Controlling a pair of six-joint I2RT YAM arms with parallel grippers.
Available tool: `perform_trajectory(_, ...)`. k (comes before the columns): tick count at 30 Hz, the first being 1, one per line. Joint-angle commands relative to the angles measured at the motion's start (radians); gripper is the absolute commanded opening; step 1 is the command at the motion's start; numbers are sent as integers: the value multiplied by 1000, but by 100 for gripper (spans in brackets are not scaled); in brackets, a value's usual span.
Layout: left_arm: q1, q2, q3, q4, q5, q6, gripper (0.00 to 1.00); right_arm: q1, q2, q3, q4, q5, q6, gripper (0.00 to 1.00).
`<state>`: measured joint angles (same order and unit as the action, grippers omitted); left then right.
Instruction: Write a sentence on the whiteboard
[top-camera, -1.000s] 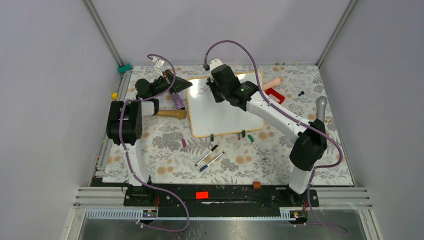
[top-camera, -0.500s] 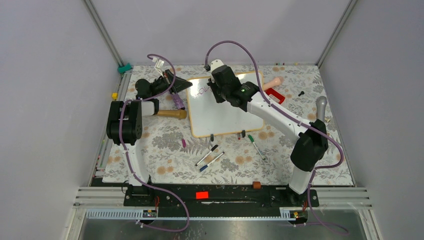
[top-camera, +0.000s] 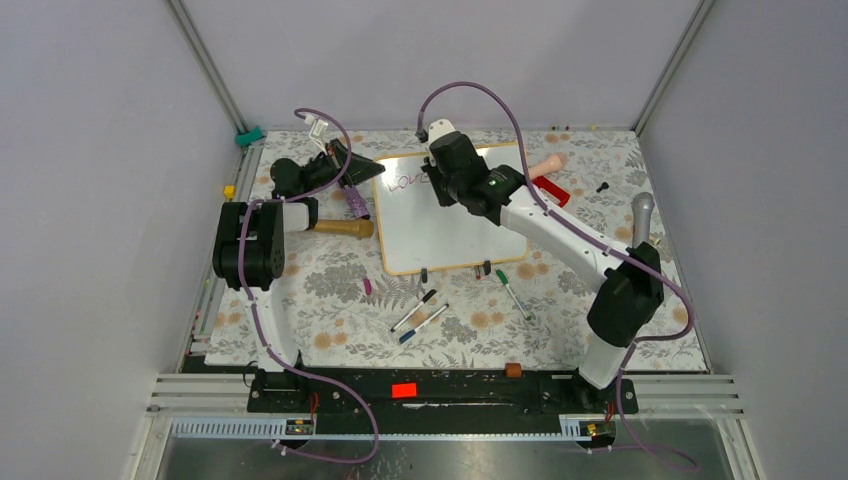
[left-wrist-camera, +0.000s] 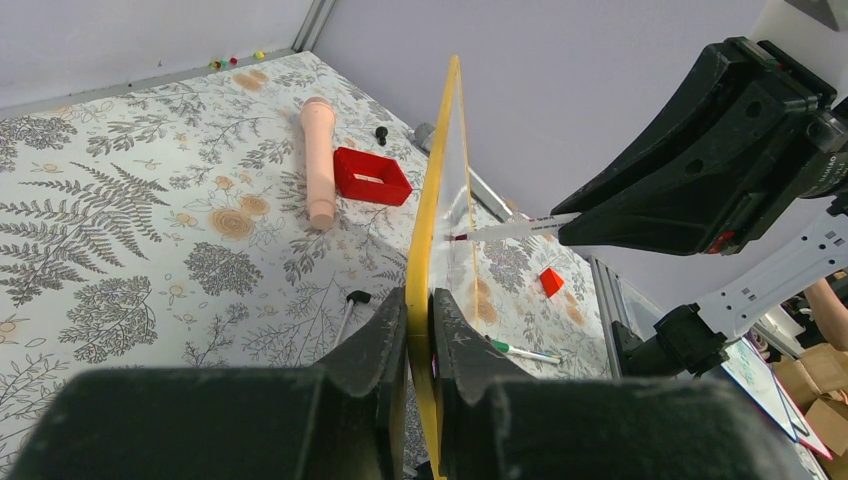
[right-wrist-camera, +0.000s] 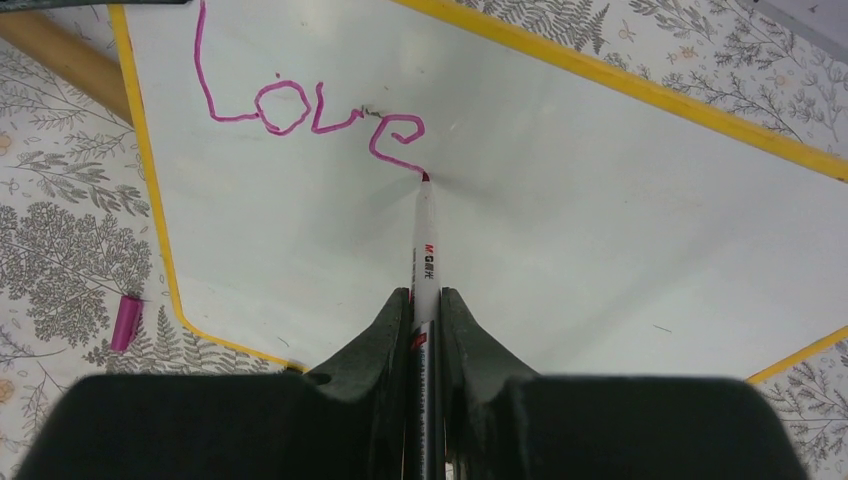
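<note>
Tablecloth (top-camera: 330, 300) with ferns, grey walls (top-camera: 100, 150), left gripper (left-wrist-camera: 418, 300) clamping whiteboard (top-camera: 440, 230), right gripper (right-wrist-camera: 425, 300) grasping marker (right-wrist-camera: 425, 240)

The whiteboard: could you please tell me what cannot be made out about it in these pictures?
Top view: the right pincer hides the marker tip.
Left wrist: the whiteboard shows edge-on, so its written face is hidden.
Right wrist: picture edges cut off much of the board; the pincer hides the marker's rear.
</note>
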<state>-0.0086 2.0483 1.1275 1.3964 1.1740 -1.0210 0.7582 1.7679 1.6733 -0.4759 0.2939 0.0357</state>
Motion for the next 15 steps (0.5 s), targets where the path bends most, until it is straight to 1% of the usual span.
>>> perform_trajectory(1, -27, -29, -21, 79, 104, 76, 1, -19, -110, -59, 84, -55, 6, 0)
perform_trajectory(8, -27, -30, -23, 79, 101, 78, 2, -32, -209, -143, 166, -139, 12, 0)
perform_trajectory(15, -27, -30, -24, 79, 99, 81, 2, -39, -302, -271, 272, -130, -1, 0)
